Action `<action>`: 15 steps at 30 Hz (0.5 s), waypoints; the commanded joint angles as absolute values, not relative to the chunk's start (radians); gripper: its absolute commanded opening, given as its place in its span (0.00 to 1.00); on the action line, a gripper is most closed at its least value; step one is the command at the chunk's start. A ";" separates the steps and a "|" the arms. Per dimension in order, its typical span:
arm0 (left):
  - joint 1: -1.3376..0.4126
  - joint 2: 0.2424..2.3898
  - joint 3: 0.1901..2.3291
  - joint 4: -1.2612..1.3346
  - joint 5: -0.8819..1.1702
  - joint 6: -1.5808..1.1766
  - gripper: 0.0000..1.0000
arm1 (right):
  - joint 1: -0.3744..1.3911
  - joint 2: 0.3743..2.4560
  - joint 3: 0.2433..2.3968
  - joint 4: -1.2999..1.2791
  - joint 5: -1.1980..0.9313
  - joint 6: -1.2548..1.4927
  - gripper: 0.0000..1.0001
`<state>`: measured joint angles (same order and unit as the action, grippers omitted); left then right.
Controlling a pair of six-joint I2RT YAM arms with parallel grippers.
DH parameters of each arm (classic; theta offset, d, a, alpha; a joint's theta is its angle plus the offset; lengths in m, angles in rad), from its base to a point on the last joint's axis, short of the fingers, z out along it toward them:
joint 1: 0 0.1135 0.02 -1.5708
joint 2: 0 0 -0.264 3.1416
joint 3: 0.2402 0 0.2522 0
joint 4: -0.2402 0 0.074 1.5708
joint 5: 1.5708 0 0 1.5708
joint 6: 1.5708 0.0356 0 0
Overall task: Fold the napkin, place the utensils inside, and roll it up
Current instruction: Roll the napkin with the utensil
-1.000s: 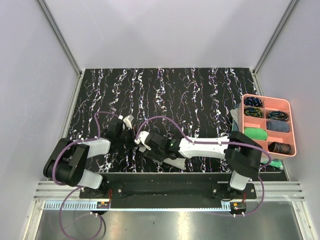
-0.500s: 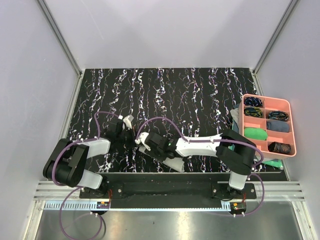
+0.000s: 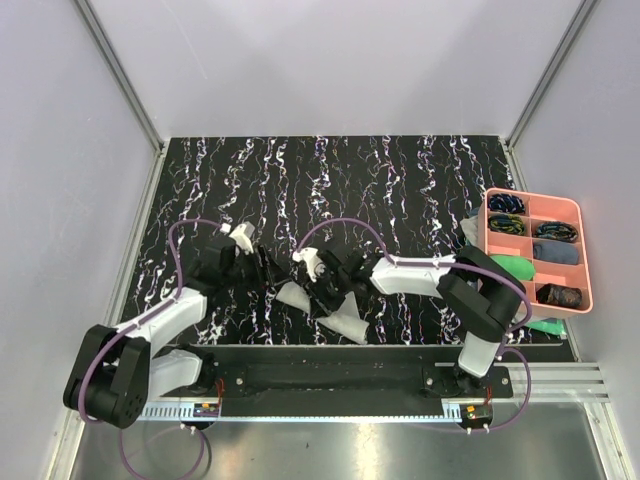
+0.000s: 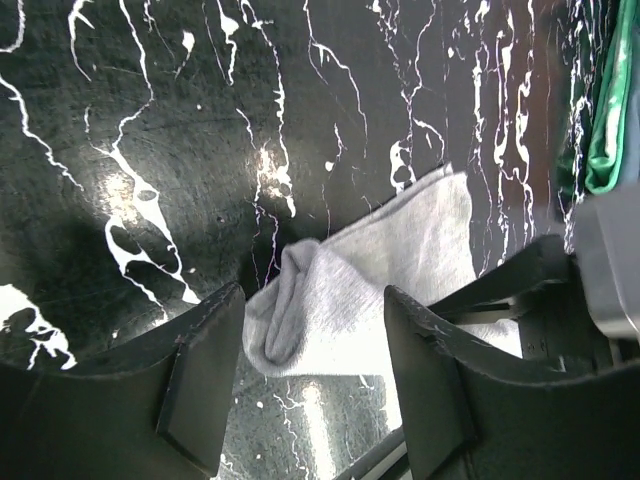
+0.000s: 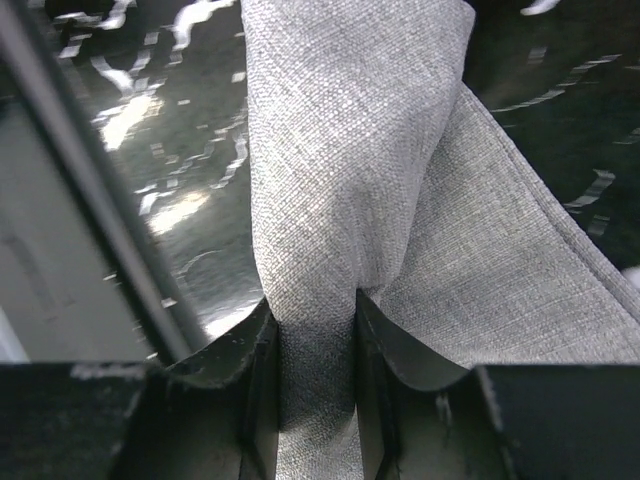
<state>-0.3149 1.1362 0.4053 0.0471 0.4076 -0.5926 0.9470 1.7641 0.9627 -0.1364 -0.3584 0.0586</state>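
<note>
From above you see the napkin (image 3: 348,325) as a pale bundle near the front edge of the table (image 3: 400,180), between both arms, but the grips are hidden there. The right wrist camera shows the right gripper (image 5: 315,320) pinching a fold of the cloth. The left wrist camera shows the left gripper (image 4: 315,300) with jaws apart, the cloth's end lying loose between them.

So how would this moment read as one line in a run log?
napkin: on table, partly folded | right gripper: pinching a fold | left gripper: open over its end | utensils: not visible
</note>
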 commanded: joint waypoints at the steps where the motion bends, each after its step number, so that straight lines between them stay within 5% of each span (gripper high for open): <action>1: -0.313 1.115 0.370 0.096 0.400 -0.575 0.61 | 0.911 1.815 0.950 -0.138 -0.624 0.092 0.29; 15: -0.314 1.189 0.296 0.251 0.517 -0.618 0.57 | 0.779 1.939 0.983 -0.109 -0.865 0.124 0.30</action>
